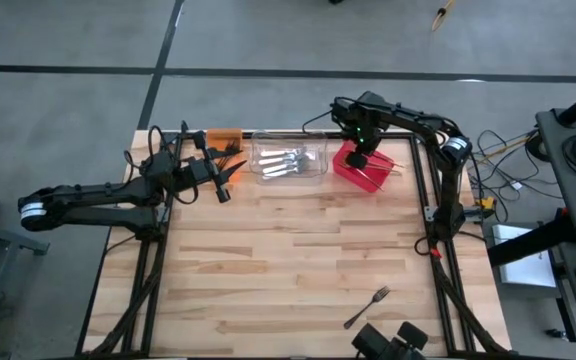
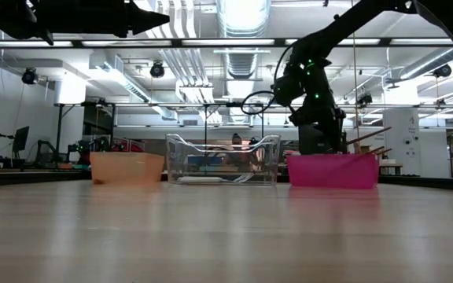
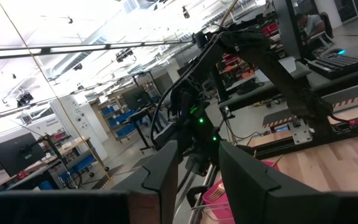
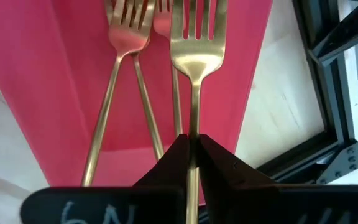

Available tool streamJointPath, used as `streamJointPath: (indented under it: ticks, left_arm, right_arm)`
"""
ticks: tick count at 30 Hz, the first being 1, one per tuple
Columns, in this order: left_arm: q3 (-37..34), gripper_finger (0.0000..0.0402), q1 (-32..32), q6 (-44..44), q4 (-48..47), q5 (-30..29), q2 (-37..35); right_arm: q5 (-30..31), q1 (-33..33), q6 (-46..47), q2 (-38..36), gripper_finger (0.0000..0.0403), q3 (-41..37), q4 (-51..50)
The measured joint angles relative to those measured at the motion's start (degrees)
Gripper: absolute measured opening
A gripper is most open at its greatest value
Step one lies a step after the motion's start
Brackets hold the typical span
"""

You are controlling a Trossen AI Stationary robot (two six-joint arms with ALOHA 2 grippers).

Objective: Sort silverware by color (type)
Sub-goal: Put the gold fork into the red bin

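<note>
My right gripper (image 1: pixel 360 158) hangs over the red bin (image 1: pixel 370 181), shut on a gold fork (image 4: pixel 194 56). Three other gold forks (image 4: pixel 124 37) lie in that bin, and their handles stick out over its rim (image 2: pixel 368 140). The clear bin (image 1: pixel 288 160) holds silver forks (image 1: pixel 286 163). Dark utensils (image 1: pixel 230 150) show at the orange bin (image 1: pixel 223 136). One lone fork (image 1: pixel 368 306) lies flat on the table near its front edge. My left gripper (image 1: pixel 224 190) waits in the air near the orange bin, its fingers (image 3: pixel 166 174) apart with nothing between them. My right gripper pinches the gold fork's slim handle (image 4: pixel 193 121) between its two fingers, some way below the tines. The fingers point down from above and the fork lies across them. It is held nearly level over the red bin's floor; whether the tines touch the bin I cannot tell.
The three bins stand in a row along the table's far edge, orange at left, clear in the middle, red at right. Bare wooden tabletop (image 1: pixel 298 250) lies between them and the front edge. Dark gear (image 1: pixel 388 342) sits at the near edge.
</note>
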Motion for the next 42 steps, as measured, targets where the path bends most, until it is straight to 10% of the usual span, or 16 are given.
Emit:
streamJointPath:
  ticks: [42]
  left_arm:
    - [0.00,0.0100,-0.01,0.04,-0.02,0.00,0.00]
  right_arm:
    - [-0.40,0.04,2.57,0.09,0.0051,-7.13,7.29]
